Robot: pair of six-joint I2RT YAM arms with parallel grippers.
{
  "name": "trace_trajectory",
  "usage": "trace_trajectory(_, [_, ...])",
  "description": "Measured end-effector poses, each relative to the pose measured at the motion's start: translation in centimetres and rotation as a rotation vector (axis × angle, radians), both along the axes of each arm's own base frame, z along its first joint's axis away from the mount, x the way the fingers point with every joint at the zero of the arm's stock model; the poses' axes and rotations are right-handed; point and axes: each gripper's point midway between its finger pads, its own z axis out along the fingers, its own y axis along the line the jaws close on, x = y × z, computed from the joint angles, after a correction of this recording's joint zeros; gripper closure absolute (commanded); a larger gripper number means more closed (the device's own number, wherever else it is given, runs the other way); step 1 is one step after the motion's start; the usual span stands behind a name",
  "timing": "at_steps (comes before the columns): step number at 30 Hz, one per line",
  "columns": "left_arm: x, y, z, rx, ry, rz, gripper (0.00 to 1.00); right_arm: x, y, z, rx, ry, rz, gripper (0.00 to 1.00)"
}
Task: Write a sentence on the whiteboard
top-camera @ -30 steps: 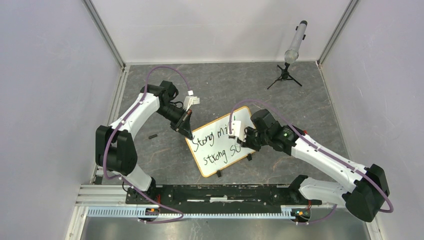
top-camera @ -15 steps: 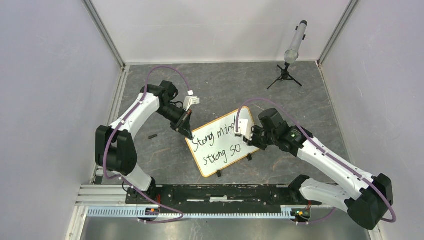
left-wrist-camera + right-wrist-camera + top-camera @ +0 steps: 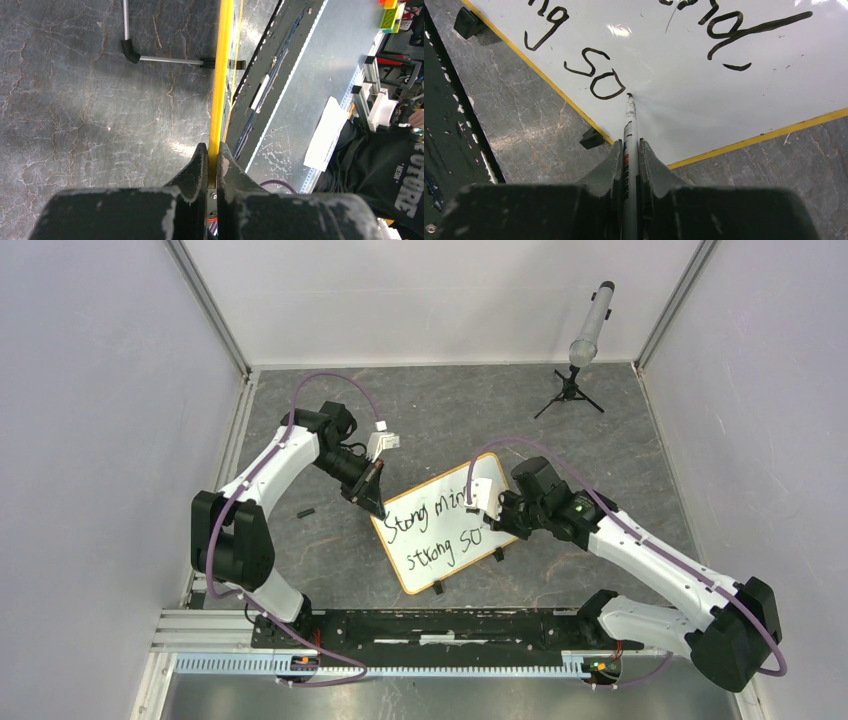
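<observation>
Writing already fills much of the whiteboard (image 3: 428, 576), which stands propped at a slant and askew on the tabletop (image 3: 450, 420) between the two arms. The upper line reads roughly "Strong mind", and a lower line so far gives "strong so". The left fingers (image 3: 199, 165) are clenched on the board's yellow frame edge near its far left corner, apparently to steady it. The right fingers (image 3: 611, 160) are grasping a marker (image 3: 630, 125), whose tip touches the white surface just beside the "o" of "so", where a small dark mark shows. By my reading the sentence is well past halfway but unfinished: the last word looks incomplete and the next letter is only starting. Bare board remains to the right of the tip for a few more letters.
</observation>
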Motion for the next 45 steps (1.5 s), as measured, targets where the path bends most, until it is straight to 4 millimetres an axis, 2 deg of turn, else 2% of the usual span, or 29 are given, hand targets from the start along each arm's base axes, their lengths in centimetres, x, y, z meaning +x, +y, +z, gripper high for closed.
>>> trace_trajectory(10, [0.0,0.0,0.0,0.0,0.0,0.0,0.98,0.3,-0.5,-0.3,-0.012,-0.013,-0.022,1.0])
trace_trajectory(23, [0.0,0.0,0.0,0.0,0.0,0.0,0.98,-1.1,-1.4,-2.0,-0.037,0.037,-0.007,1.0])
trace_trajectory(31, [0.0,0.0,0.0,0.0,0.0,0.0,0.98,-1.0,-1.9,-2.1,-0.061,0.032,-0.006,1.0])
trace_trajectory(36, [0.0,0.0,0.0,0.0,0.0,0.0,0.98,-0.4,-2.7,-1.9,-0.081,0.029,-0.034,1.0])
trace_trajectory(45, [0.0,0.0,0.0,0.0,0.0,0.0,0.98,1.2,-2.4,-0.2,-0.072,-0.02,-0.06,1.0])
